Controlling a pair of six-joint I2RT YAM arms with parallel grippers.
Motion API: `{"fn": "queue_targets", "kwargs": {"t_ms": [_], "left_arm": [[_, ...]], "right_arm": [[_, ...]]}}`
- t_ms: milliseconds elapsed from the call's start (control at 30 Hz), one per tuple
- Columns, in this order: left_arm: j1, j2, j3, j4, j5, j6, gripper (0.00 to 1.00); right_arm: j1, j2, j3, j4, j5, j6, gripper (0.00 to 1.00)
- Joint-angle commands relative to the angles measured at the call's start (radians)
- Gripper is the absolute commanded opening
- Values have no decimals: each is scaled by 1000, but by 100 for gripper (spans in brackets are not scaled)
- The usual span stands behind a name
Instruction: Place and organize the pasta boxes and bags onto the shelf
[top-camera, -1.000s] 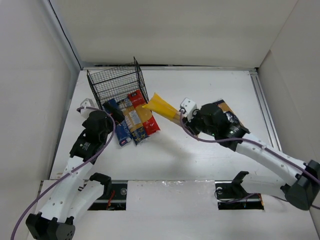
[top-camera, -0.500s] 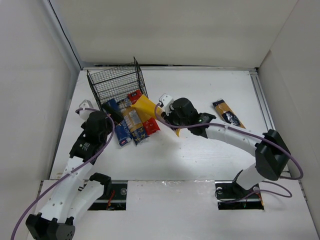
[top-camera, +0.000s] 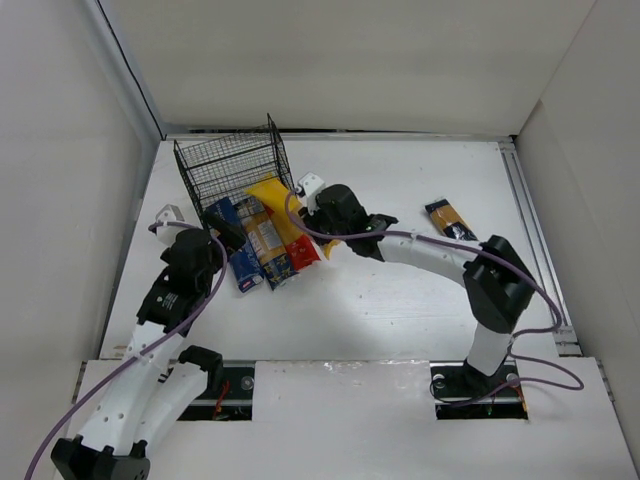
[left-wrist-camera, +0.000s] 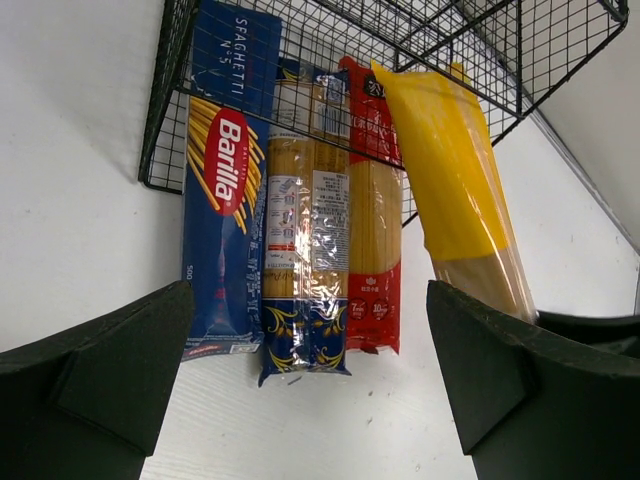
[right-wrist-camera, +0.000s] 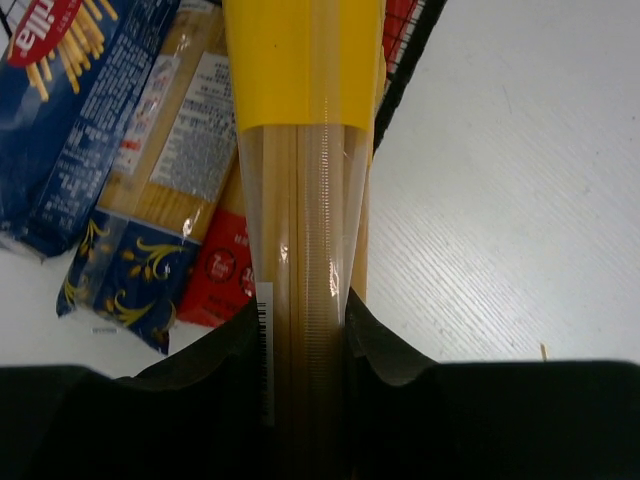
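Note:
The black wire shelf (top-camera: 230, 170) lies at the back left. A dark blue box (top-camera: 232, 250), a clear tan-labelled bag (top-camera: 266, 245) and a red-and-yellow bag (top-camera: 303, 250) lie side by side with their far ends in its mouth. My right gripper (top-camera: 318, 215) is shut on the yellow bag (top-camera: 275, 195), whose far end reaches the shelf mouth beside the red one. In the right wrist view the gripper (right-wrist-camera: 305, 330) clamps the bag (right-wrist-camera: 300, 120). My left gripper (left-wrist-camera: 310, 400) is open and empty above the packs' near ends. An orange-yellow bag (top-camera: 455, 222) lies far right.
The left wrist view shows the blue box (left-wrist-camera: 225, 190), clear bag (left-wrist-camera: 305, 230), red bag (left-wrist-camera: 372, 220), yellow bag (left-wrist-camera: 450, 180) and shelf mesh (left-wrist-camera: 330, 40). White walls enclose the table; a rail (top-camera: 530, 230) runs along its right edge.
My right arm swung left, carrying the yellow bag from mid-table to the shelf mouth, now beside the red bag. My left arm has barely moved.

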Motion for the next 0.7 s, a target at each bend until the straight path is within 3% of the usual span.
{"fn": "queue_targets", "kwargs": {"t_ms": [0, 333, 500, 600, 667], "left_arm": [[-1, -19, -23, 22, -19, -3, 100], [-1, -19, -23, 4, -47, -23, 100], [-1, -28, -32, 4, -47, -32, 100], [-1, -28, -32, 4, -47, -32, 100], [-1, -28, -32, 4, -47, -32, 100]], "right_arm": [[40, 34, 128, 250, 69, 73, 0], [89, 200, 343, 250, 298, 165, 0], [89, 258, 401, 250, 336, 186, 0], [89, 285, 401, 250, 348, 198, 8], [89, 295, 401, 250, 348, 199, 24]]}}
